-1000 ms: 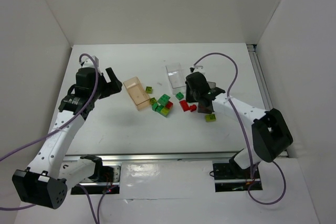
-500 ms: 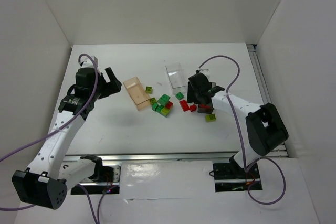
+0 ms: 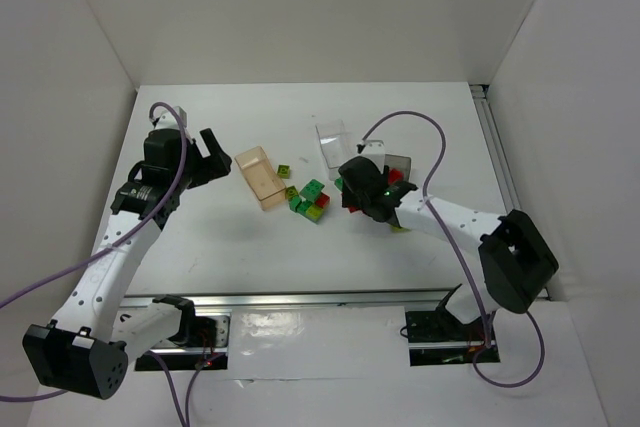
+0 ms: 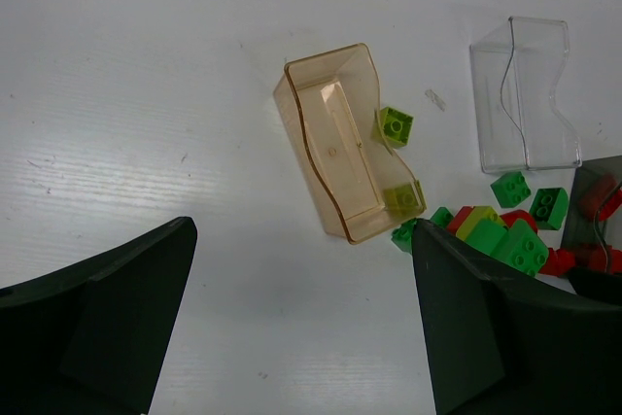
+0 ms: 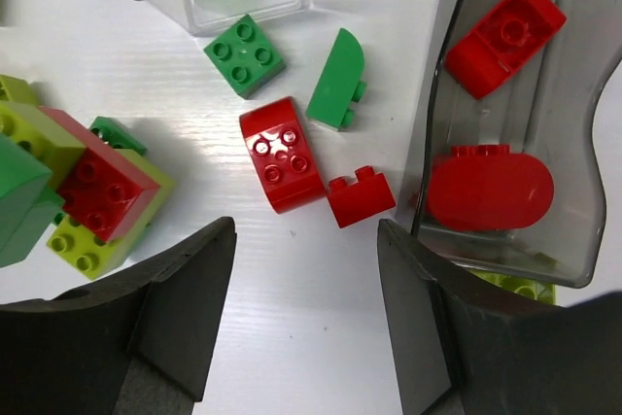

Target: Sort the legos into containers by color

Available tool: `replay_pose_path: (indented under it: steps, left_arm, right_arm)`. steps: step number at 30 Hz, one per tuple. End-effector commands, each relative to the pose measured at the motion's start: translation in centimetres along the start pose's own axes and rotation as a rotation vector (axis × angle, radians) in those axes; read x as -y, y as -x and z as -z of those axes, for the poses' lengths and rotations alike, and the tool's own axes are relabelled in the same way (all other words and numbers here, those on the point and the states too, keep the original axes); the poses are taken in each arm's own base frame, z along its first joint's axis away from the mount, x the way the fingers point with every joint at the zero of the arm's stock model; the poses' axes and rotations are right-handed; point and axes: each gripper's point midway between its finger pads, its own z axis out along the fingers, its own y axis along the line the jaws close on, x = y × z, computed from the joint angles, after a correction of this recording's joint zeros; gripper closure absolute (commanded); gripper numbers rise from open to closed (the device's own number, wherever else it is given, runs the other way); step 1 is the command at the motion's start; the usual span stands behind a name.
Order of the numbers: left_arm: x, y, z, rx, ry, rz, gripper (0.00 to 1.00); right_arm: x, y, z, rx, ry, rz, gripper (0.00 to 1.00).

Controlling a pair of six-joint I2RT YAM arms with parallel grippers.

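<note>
Fingers of the right gripper hang parted and empty beside the smoky tray (two red legos inside), which we read as lining up on the curved red brick, then the small red piece just beside it.

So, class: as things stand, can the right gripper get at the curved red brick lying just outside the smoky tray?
Probably yes. The right gripper hangs open close above the curved red brick, nothing covering it; only a small red brick and a curved green one sit close beside it.
</note>
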Motion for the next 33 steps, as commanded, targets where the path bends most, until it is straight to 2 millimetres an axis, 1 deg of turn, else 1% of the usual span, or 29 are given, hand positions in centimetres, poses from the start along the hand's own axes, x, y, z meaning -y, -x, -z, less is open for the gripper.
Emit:
replay_pose_path:
  steps: [1, 2, 4, 5, 6, 7, 10, 11, 13, 15, 16, 18, 20, 21, 22, 23, 25, 26, 27, 29, 30, 31, 32, 33]
  left_arm:
    - [0.7, 0.8, 0.5, 0.024, -0.027, 0.023, 0.01]
    - [0.7, 0.8, 0.5, 0.024, -0.027, 0.023, 0.01]
    - [0.6, 1.0, 0.7, 0.036, -0.023, 0.024, 0.01]
    - [0.4, 1.1, 0.7, 0.041, -0.014, 0.024, 0.01]
    - [0.4, 1.1, 0.7, 0.041, -0.013, 0.015, 0.01]
    - [0.4, 1.1, 0.7, 0.041, -0.013, 0.015, 0.01]
    - [0.4, 1.1, 0.7, 0.041, -0.013, 0.015, 0.01]
    - [0.4, 1.1, 0.7, 0.041, -0.013, 0.015, 0.01]
    - [0.4, 1.1, 0.7, 0.041, -0.013, 0.015, 0.01]
    - [0.6, 1.0, 0.8, 0.036, -0.023, 0.015, 0.01]
    - [0.6, 1.0, 0.8, 0.036, -0.023, 0.015, 0.01]
    - [0.7, 0.8, 0.5, 0.023, -0.026, 0.023, 0.01]
    - [0.5, 0.4, 0.3, 0.014, -0.022, 0.022, 0.01]
    - [0.5, 0.4, 0.3, 0.014, -0.022, 0.022, 0.01]
    - [0.5, 0.4, 0.3, 0.014, -0.022, 0.022, 0.01]
    - [0.4, 0.1, 0.2, 0.006, -0.018, 0.021, 0.01]
    - [0.2, 0.3, 0.4, 0.019, -0.013, 0.022, 0.01]
    - [0.2, 0.3, 0.4, 0.019, -0.013, 0.022, 0.01]
    - [0.2, 0.3, 0.4, 0.019, -0.013, 0.022, 0.01]
    - [0.2, 0.3, 0.4, 0.019, -0.013, 0.022, 0.01]
    - [0.2, 0.3, 0.4, 0.019, -0.013, 0.022, 0.01]
    - [0.2, 0.3, 0.4, 0.019, -0.013, 0.022, 0.01]
    - [0.2, 0.3, 0.4, 0.019, -0.013, 0.022, 0.01]
    - [0.2, 0.3, 0.4, 0.019, -0.013, 0.022, 0.01]
  right_arm:
    - [0.1, 1.3, -0.5, 0.049, -0.062, -0.053, 0.33]
    - [0.0, 0.5, -1.0, 0.025, -0.067, -0.040, 0.36]
    - [-0.4, -0.1, -1.5, 0.006, -0.054, -0.036, 0.41]
    - [-0.5, -0.4, -1.7, -0.006, -0.051, -0.031, 0.51]
    - [-0.5, -0.7, -2.0, -0.014, -0.057, -0.025, 0.53]
    - [0.0, -1.0, -2.2, -0.022, -0.069, -0.035, 0.53]
    - [2.4, -1.8, -3.0, -0.045, -0.122, -0.053, 0.53]
    - [3.6, -1.7, -3.1, -0.046, -0.145, -0.072, 0.53]
    - [4.4, -1.8, -3.0, -0.050, -0.165, -0.065, 0.53]
    - [4.8, -1.5, -3.0, -0.044, -0.168, -0.061, 0.51]
    - [4.6, -1.6, -3.0, -0.051, -0.158, -0.053, 0.43]
    - [4.1, -1.7, -3.3, -0.056, -0.131, -0.040, 0.33]
    - [3.5, -2.0, -3.5, -0.070, -0.107, -0.042, 0.33]
    - [3.5, -1.8, -3.6, -0.063, -0.102, -0.037, 0.33]
    - [3.0, -1.5, -3.7, -0.055, -0.080, -0.046, 0.33]
    - [2.9, -2.1, -3.7, -0.073, -0.069, -0.043, 0.30]
    - [2.5, -1.8, -3.7, -0.063, -0.049, -0.031, 0.25]
    - [2.0, -1.9, -3.7, -0.070, -0.019, -0.025, 0.22]
    - [2.1, -2.7, -3.9, -0.093, -0.015, -0.004, 0.22]
    - [1.2, -2.6, -4.1, -0.091, 0.032, 0.017, 0.22]
    - [1.5, -3.0, -4.2, -0.099, 0.029, 0.030, 0.22]
    - [1.2, -3.2, -4.4, -0.104, 0.043, 0.041, 0.22]
    - [1.5, -3.0, -4.6, -0.103, 0.035, 0.033, 0.24]
    - [1.5, -3.1, -4.8, -0.102, 0.036, 0.033, 0.27]
